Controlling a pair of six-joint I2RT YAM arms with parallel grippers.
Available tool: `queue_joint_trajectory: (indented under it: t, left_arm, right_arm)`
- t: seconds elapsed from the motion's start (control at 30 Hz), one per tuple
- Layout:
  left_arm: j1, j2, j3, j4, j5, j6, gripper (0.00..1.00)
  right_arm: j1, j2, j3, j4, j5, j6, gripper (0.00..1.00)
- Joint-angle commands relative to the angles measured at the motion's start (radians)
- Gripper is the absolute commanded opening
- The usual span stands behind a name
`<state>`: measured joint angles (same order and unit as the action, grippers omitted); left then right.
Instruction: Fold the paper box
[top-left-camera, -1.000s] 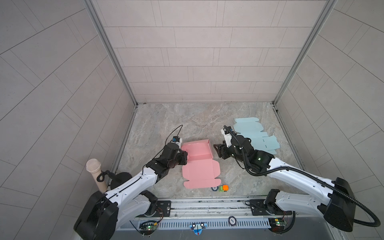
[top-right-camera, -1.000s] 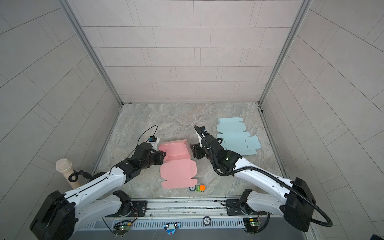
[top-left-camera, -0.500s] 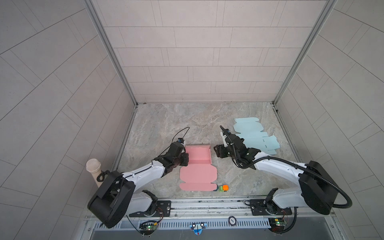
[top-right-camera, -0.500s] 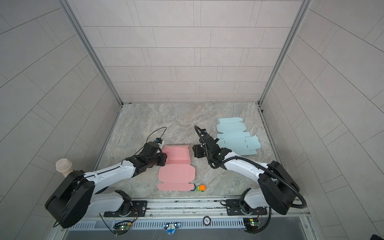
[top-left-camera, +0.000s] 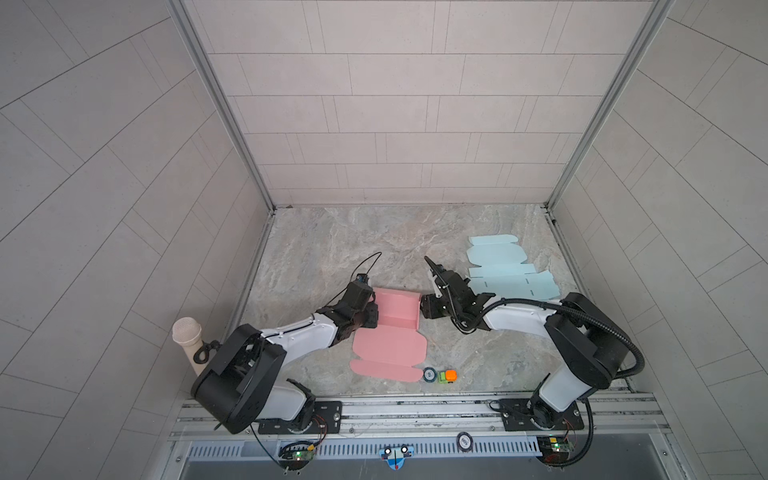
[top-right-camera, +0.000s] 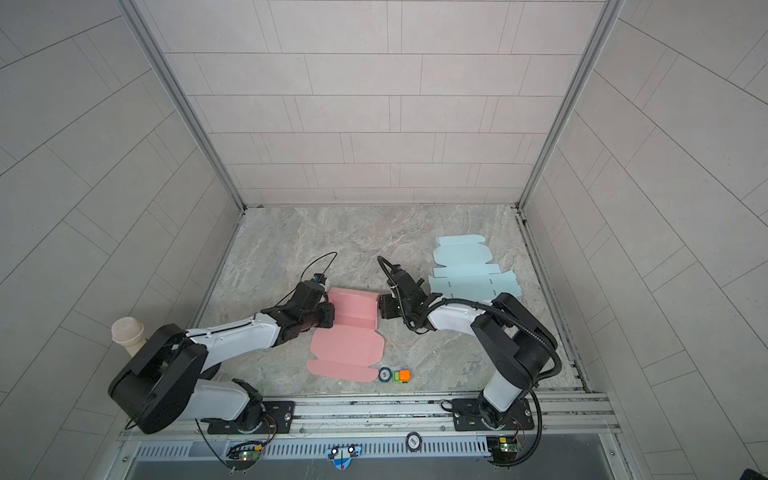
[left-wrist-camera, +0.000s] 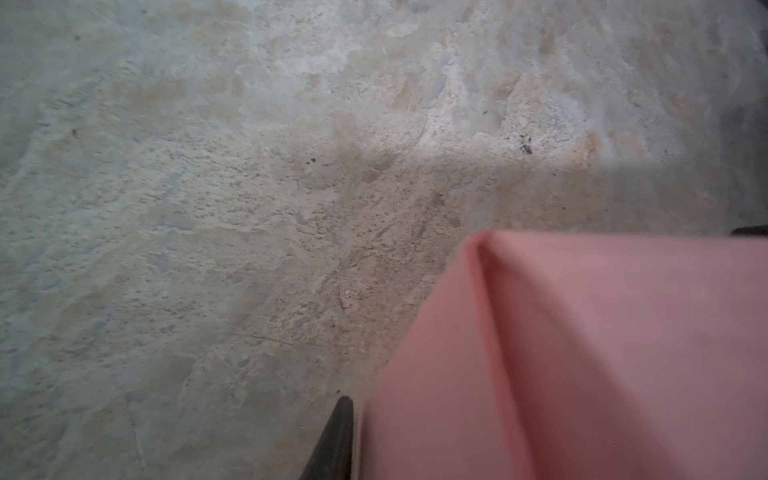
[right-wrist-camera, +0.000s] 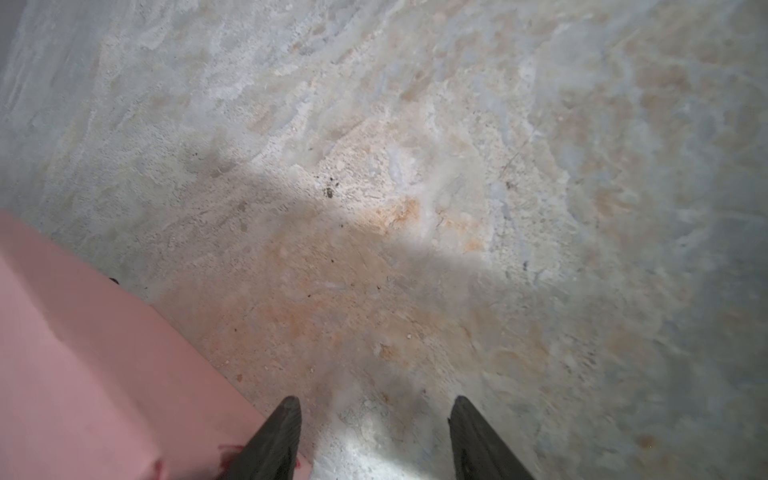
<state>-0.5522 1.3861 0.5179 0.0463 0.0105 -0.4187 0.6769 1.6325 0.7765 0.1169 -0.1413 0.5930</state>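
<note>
marble tabletop (top-left-camera: 332, 249), tiled walls (top-left-camera: 395, 104); right hand (right-wrist-camera: 376, 400) gapes empty, left hand (top-left-camera: 371, 316) grip unclear.

Right claw (right-wrist-camera: 376, 401) agape; left claw (top-left-camera: 372, 313), mostly hidden, unclear.

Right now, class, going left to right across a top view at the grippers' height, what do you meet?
Beige cup → left gripper → pink paper box → right gripper → flat blue box sheet.
</note>
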Motion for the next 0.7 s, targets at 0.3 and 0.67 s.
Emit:
queue_joint_trajectory:
  t: [0.3,0.67]
  left_arm:
    - [-0.004,-0.073,-0.015,0.022,-0.059,-0.008,0.34]
    - [-0.003,-0.134,-0.008,-0.024,-0.090,0.020,0.39]
  right_arm:
    - [0.001,-0.020,0.019,0.000,0.023,0.003,0.59]
    - [0.001,-0.106,0.025,-0.081,0.094,-0.032,0.59]
